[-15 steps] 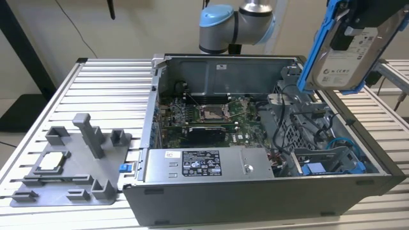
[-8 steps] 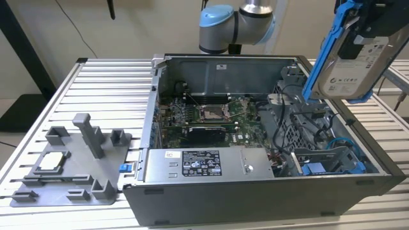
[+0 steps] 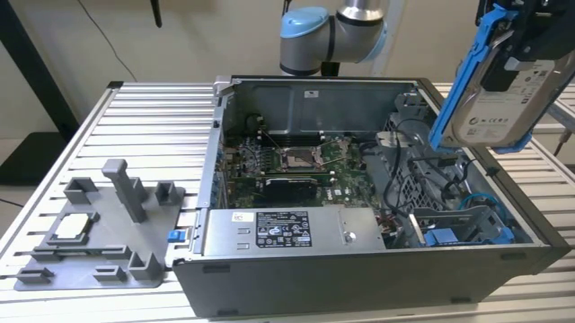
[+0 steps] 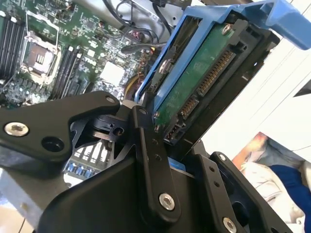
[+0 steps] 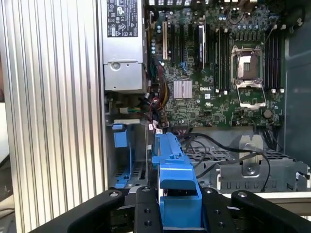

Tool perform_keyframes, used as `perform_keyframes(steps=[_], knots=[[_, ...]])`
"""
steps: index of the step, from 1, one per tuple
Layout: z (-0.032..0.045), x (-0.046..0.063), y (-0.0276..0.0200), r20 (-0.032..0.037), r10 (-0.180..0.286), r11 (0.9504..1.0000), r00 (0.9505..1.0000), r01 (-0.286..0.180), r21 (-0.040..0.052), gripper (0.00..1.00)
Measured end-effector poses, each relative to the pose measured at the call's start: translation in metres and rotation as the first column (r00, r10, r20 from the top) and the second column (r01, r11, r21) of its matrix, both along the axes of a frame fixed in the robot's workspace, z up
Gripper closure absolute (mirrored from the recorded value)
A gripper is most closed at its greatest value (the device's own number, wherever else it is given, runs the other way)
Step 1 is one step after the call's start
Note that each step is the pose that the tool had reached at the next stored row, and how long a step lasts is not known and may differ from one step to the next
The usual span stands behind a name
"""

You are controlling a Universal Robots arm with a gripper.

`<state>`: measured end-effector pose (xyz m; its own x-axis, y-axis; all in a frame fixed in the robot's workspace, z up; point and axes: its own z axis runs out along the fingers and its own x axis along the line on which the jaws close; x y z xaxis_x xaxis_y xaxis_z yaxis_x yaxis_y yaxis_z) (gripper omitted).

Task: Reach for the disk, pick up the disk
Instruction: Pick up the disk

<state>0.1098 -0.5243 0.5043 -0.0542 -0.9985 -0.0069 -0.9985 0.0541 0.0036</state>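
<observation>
The disk [image 3: 499,94] hangs upright in the air above the open case's corner at the exterior view's right. It is a silver-grey drive with a white label and a blue frame [image 3: 462,74] along its edges. My gripper [image 3: 519,37] is shut on its upper end. In the second wrist view the disk's green circuit side [image 4: 201,80] sits between my black fingers [image 4: 146,145]. In the first wrist view the disk's blue frame [image 5: 175,179] is clamped between the fingers [image 5: 145,208], high over the case's drive bay.
Below stands the open computer case [image 3: 359,276] with its motherboard [image 3: 297,161], power supply [image 3: 287,232], cables and a bare blue bracket [image 3: 449,235]. A grey fixture [image 3: 99,235] holding a small chip [image 3: 74,229] lies on the slatted table [image 3: 153,114] at the exterior view's left.
</observation>
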Motion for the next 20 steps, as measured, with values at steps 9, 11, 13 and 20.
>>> perform_keyframes(steps=[9, 11, 13, 20], knots=[[-0.0019, 0.000, -0.0098, 0.0000, 0.000, 1.0000, 1.0000, 0.000, 0.0000, 1.00], [-0.0028, 0.000, -0.0132, 0.0000, 0.000, 1.0000, 1.0000, 0.000, 0.0001, 1.00], [-0.0041, 0.000, -0.0179, 0.0000, 0.000, 1.0000, 1.0000, 0.000, 0.0001, 1.00], [-0.0129, 0.000, -0.0373, 0.0000, 0.000, 1.0000, 1.0000, 0.000, 0.0001, 1.00]])
